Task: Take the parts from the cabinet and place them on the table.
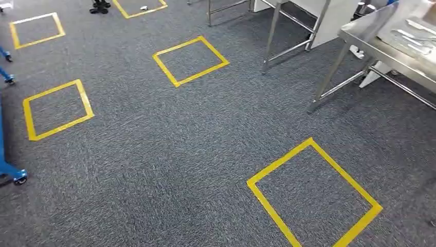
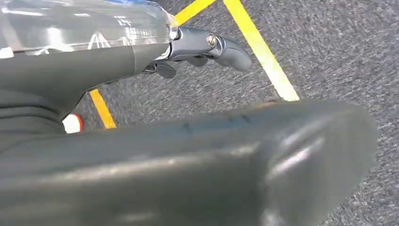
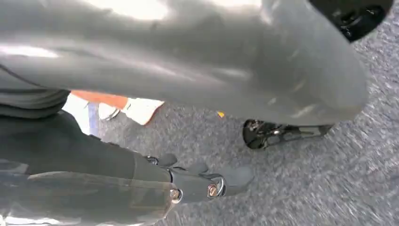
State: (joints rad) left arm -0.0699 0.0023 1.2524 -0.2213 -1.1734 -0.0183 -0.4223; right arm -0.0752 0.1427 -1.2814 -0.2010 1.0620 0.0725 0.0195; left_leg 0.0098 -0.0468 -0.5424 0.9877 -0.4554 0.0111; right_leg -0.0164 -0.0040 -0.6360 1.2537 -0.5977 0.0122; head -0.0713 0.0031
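Observation:
In the left wrist view my left hand (image 2: 197, 52) is open and empty, with a clear plastic cover on the hand itself. My right hand (image 3: 197, 181) is likewise open and empty, above the carpet. The steel table (image 1: 378, 51) stands at the far right of the head view, with several bagged parts (image 1: 416, 36) lying on its top.
Grey carpet carries yellow tape squares (image 1: 313, 198), (image 1: 190, 60), (image 1: 56, 109). A second steel table frame (image 1: 288, 36) stands beyond. A blue wheeled cart base (image 1: 10, 170) sits at the left edge. A person's shoes (image 1: 100, 6) are far back. A caster (image 3: 263, 134) is near my right hand.

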